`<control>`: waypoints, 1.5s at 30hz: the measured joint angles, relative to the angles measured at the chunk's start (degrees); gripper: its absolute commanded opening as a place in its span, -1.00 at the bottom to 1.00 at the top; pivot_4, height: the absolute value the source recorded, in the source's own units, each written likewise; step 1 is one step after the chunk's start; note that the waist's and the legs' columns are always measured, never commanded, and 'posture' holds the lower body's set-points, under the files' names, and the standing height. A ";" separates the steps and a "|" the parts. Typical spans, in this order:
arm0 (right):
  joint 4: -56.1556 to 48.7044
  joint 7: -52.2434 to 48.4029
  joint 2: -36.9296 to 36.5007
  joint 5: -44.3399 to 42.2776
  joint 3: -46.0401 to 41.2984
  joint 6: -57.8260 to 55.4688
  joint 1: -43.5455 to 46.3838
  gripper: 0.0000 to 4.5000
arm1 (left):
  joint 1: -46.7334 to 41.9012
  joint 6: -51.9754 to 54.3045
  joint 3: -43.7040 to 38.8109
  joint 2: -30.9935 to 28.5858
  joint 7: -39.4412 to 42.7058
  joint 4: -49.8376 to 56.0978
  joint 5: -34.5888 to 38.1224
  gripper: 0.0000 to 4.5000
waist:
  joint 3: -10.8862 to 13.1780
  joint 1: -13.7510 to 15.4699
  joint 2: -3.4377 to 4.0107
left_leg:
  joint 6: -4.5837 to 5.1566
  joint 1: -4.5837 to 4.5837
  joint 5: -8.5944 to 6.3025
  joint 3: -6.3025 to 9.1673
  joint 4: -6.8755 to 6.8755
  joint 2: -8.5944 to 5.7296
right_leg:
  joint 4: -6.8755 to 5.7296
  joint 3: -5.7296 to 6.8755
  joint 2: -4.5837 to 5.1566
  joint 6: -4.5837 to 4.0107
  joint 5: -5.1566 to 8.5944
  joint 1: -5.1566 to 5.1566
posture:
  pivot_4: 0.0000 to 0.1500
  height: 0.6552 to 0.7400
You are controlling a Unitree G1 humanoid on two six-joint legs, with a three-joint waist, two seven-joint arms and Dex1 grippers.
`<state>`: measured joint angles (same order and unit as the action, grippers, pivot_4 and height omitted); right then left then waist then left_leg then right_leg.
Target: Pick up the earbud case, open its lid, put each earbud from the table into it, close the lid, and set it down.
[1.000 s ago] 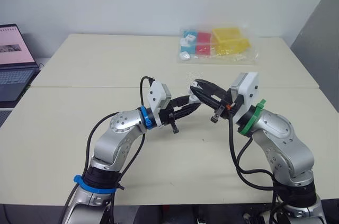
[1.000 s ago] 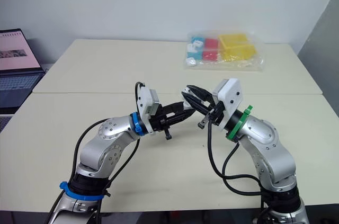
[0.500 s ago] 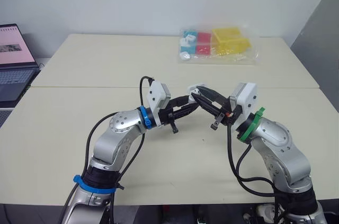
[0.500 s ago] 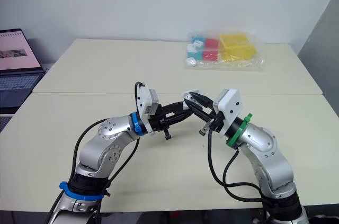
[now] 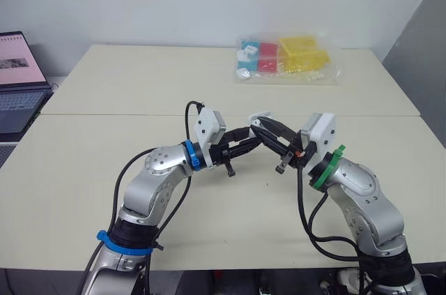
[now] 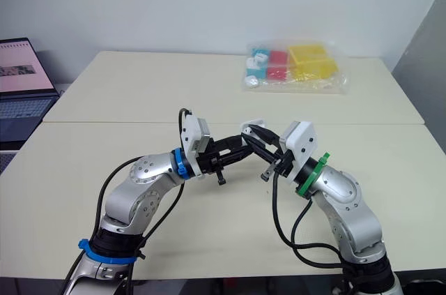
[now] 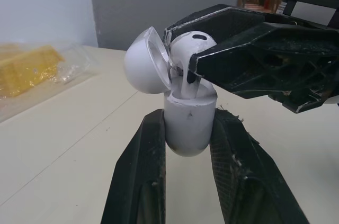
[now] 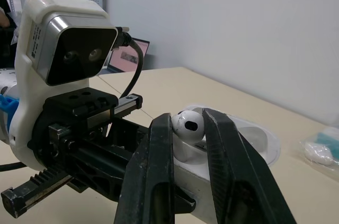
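My left gripper (image 7: 189, 128) is shut on the white earbud case (image 7: 189, 118), holding it upright above the middle of the table. The case's lid (image 7: 145, 61) is swung open. A white earbud (image 8: 188, 125) is pinched between the fingers of my right gripper (image 8: 188, 123). Its stem reaches down into the case's top while its head still sticks out. In the left eye view the two grippers meet tip to tip, left gripper (image 5: 251, 144) below and right gripper (image 5: 260, 126) above, with the lid (image 5: 259, 117) showing white behind them.
A clear plastic bag (image 5: 287, 59) of yellow, red and blue boxes lies at the table's back edge, right of centre. An open laptop (image 5: 17, 82) stands off the left edge. The cream table (image 5: 90, 162) spreads wide around both arms.
My right arm has come lower and a little toward the left gripper, bringing the earbud down onto the open case. The left arm has held still.
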<state>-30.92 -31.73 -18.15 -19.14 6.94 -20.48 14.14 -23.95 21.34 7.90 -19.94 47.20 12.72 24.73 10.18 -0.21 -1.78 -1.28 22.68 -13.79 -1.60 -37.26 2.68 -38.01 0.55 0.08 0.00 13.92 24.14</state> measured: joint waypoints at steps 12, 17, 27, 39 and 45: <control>-1.02 -0.73 -1.06 -2.39 0.34 -2.26 -0.55 0.15 | 0.04 0.83 -0.22 -0.08 -0.58 -0.04 -0.05 -0.65 | 0.00 0.00 0.00 | 0.00 0.00 0.00 0.00 0.01 0.00 | 0.01 0.00 0.00 0.00 0.00 0.00 | 1.00 0.90; -1.77 -0.65 -2.23 -2.62 0.20 -3.15 -0.27 0.15 | 0.04 0.83 -0.29 -0.06 -0.47 -0.02 -0.04 -0.65 | 0.00 0.01 0.00 | 0.00 0.01 0.00 -0.01 0.01 -0.01 | 0.02 -0.01 0.00 0.00 0.00 0.00 | 1.00 0.90; -3.61 0.76 -5.52 -5.32 -4.21 -6.98 -0.12 0.15 | 0.04 0.61 -0.46 0.02 -0.39 0.24 0.00 -0.65 | 0.00 0.02 0.00 | 0.00 0.01 0.00 0.01 0.02 0.00 | 0.01 0.01 0.00 0.00 0.00 0.00 | 1.00 0.90; -5.82 -2.14 -21.10 -17.20 -12.67 -20.45 12.76 -0.01 | 0.04 0.03 -0.65 -0.21 1.16 0.18 0.00 -0.65 | 0.02 -0.10 0.01 | 0.01 -0.04 0.00 -0.03 0.01 -0.01 | 0.01 -0.01 0.01 0.00 0.00 -0.02 | 1.00 0.90; 8.62 -9.44 -26.75 -13.10 -7.40 -20.99 25.14 -0.88 | -0.09 -1.61 0.70 -0.45 4.04 -0.01 -0.10 -0.65 | 0.02 -0.01 0.01 | 0.01 0.01 0.00 -0.05 0.13 -0.01 | 0.13 -0.02 -0.01 -0.05 0.03 0.02 | 1.00 0.90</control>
<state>-22.30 -41.17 -44.90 -32.23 -0.46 -41.46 39.28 -24.04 19.73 8.60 -20.39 51.24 12.72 24.63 10.19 -0.22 -1.78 -1.26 22.70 -13.79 -1.65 -37.13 2.66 -37.88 0.53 0.07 -0.05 13.95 24.16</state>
